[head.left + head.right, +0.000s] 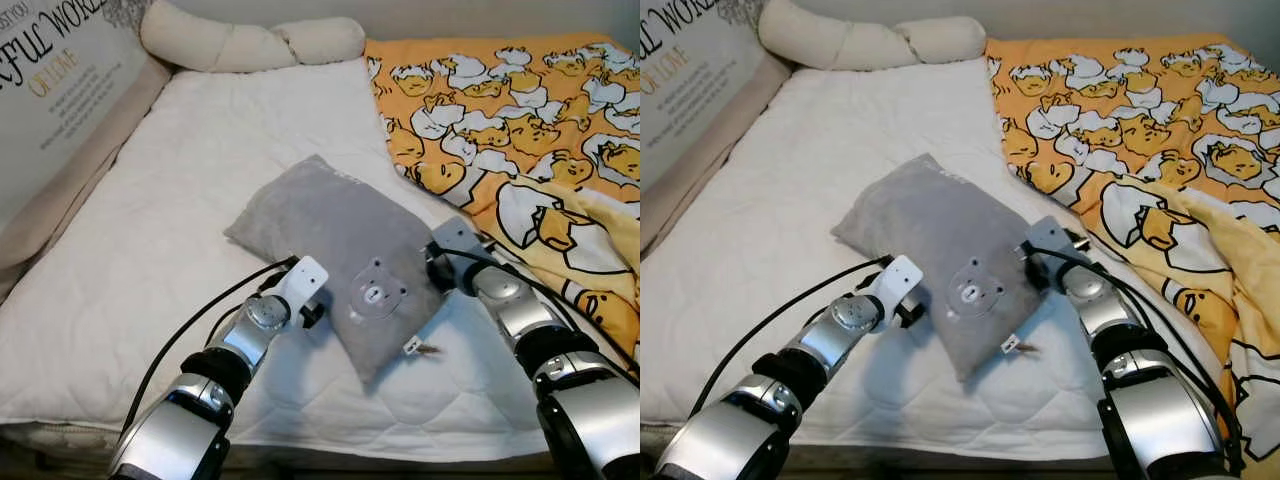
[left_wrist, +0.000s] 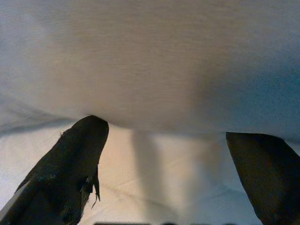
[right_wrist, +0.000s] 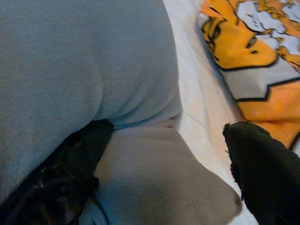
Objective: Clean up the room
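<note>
A grey pillow (image 1: 340, 235) with a small bear face patch lies slanted in the middle of the white mattress (image 1: 150, 230). My left gripper (image 1: 318, 308) is above the sheet against the pillow's left edge; in the left wrist view its fingers (image 2: 79, 154) stand wide apart, open, with the pillow's grey side (image 2: 154, 61) just ahead. My right gripper (image 1: 432, 262) is at the pillow's right edge, also open. In the right wrist view one finger (image 3: 70, 168) is pressed into the grey pillow (image 3: 70, 61), the other (image 3: 262, 168) over the sheet.
An orange and yellow duck-print blanket (image 1: 530, 110) is bunched over the right half of the bed. A long cream bolster (image 1: 240, 42) lies along the far end. A printed pillow (image 1: 50, 75) leans at the left. The mattress's front edge (image 1: 380, 440) is close to me.
</note>
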### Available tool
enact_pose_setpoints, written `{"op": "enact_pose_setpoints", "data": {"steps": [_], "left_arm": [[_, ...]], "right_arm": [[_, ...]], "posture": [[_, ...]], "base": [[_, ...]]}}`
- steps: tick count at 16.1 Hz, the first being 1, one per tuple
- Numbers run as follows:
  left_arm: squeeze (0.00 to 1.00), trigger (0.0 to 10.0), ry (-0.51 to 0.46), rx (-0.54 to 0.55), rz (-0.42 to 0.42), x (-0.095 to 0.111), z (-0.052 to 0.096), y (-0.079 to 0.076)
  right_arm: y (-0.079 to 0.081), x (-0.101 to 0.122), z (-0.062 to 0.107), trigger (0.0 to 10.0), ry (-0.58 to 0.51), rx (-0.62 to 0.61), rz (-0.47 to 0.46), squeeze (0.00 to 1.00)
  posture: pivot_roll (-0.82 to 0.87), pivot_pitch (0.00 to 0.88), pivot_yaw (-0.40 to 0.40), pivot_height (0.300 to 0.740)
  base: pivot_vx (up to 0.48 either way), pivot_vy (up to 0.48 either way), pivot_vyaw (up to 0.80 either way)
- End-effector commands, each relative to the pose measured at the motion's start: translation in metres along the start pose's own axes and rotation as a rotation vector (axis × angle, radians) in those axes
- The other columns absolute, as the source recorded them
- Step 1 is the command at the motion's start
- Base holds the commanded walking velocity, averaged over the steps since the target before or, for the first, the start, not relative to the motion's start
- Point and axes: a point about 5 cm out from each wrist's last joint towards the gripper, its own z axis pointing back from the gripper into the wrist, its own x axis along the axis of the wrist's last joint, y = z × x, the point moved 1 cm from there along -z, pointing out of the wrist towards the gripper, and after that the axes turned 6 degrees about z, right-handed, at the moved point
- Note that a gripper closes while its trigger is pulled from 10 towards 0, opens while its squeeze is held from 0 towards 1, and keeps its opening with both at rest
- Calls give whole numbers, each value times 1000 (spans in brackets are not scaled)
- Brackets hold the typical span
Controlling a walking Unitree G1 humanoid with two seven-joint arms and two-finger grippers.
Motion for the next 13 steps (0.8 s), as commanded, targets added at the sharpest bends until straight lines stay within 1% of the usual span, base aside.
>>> {"op": "enact_pose_setpoints", "data": {"steps": [1, 2, 3, 4, 5, 6, 7, 8, 10, 11, 12, 13], "left_arm": [[0, 10000, -58, 63, 56, 12, 1, 15], [0, 10000, -78, 87, 70, 15, 3, 21], [0, 10000, -108, 129, 91, 20, 6, 35], [0, 10000, -135, 156, 99, 23, 11, 50], [0, 10000, -154, 160, 99, 24, 15, 59], [0, 10000, -162, 155, 97, 24, 17, 62], [0, 10000, -180, 128, 80, 21, 22, 66], [0, 10000, -183, 70, 70, 15, 28, 63], [0, 10000, -169, -19, 32, 2, 37, 53], [0, 10000, -159, -77, 28, -5, 44, 47], [0, 10000, -152, -135, 34, -12, 56, 40], [0, 10000, -147, -157, 36, -17, 64, 39]], "right_arm": [[18, 10, -1, 10000, -80, 107, -70, 0], [20, 13, 0, 10000, -105, 139, -106, 0], [23, 17, 6, 10000, -155, 194, -160, 0], [23, 21, 16, 10000, -213, 234, -214, 0], [23, 23, 26, 10000, -267, 260, -237, 0], [25, 23, 33, 10000, -287, 279, -246, 0], [31, 20, 48, 10000, -316, 327, -243, 0], [40, 13, 65, 10000, -325, 392, -237, 0], [51, 5, 87, 10000, -317, 470, -250, 0], [53, 1, 97, 10000, -307, 496, -249, 0], [50, 0, 108, 10000, -299, 503, -251, 0], [46, 1, 117, 10000, -301, 510, -260, 0]], "posture": [[9, 0, 101, 740], [15, 0, 93, 740], [15, 0, 89, 740], [16, 0, 85, 740], [15, 0, 83, 740], [16, 0, 83, 740], [17, 0, 83, 740], [17, 0, 84, 740], [15, 0, 88, 740], [12, 0, 90, 740], [12, 0, 91, 740], [13, 0, 90, 740]], "base": [[0, 0, 0], [0, 0, 0], [0, 0, 0], [0, 0, 0], [0, 0, 0], [0, 0, 0], [0, 0, 0], [0, 0, 0], [0, 0, 0], [0, 0, 0], [0, 0, 0], [0, 0, 0]]}}
